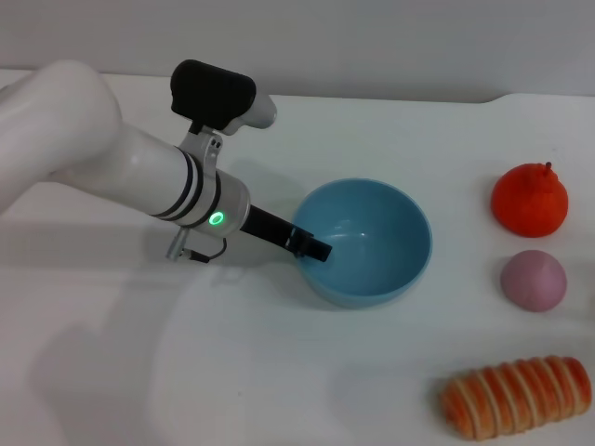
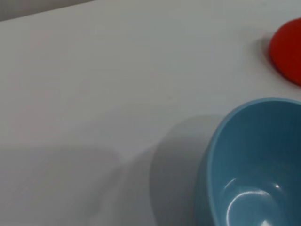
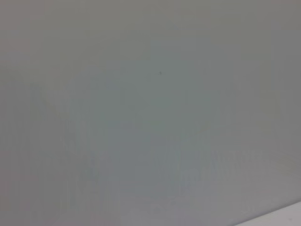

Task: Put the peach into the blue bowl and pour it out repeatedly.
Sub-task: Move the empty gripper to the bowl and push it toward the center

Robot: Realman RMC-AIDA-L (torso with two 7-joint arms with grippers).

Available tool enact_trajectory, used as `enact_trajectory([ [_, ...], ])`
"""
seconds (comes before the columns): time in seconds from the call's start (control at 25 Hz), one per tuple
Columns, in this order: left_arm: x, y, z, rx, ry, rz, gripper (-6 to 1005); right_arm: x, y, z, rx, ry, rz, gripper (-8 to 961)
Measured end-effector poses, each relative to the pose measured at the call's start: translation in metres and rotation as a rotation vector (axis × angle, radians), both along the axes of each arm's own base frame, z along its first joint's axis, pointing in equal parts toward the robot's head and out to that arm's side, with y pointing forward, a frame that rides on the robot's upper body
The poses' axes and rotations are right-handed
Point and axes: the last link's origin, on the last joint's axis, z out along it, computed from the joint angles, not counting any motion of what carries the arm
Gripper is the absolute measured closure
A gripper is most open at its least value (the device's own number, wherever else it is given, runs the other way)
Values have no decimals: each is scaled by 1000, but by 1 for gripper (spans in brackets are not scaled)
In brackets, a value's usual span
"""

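Blue bowl (image 1: 372,243) sits empty with the left gripper (image 1: 314,247) at its rim, wide open there, while the peach (image 1: 534,280) waits well apart; gripping the rim comes next.

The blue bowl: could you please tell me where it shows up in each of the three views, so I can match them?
Head view: the blue bowl sits at centre, empty, with the left gripper at its near-left rim.
Left wrist view: its rim and inside fill the lower right corner.
Right wrist view: not in it; only a plain pale surface shows.
Shared landmark: the orange-red fruit, also at the left wrist view's upper right edge.
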Motion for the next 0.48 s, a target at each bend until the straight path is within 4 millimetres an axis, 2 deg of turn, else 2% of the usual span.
enact_trajectory([
  [0.08, 2, 1, -1, 4, -2, -7, 199, 0, 0, 0, 0, -1, -1, 302],
  [0.48, 1, 5, 0, 37, -9, -1, 642, 1, 1, 0, -9, -4, -2, 305],
])
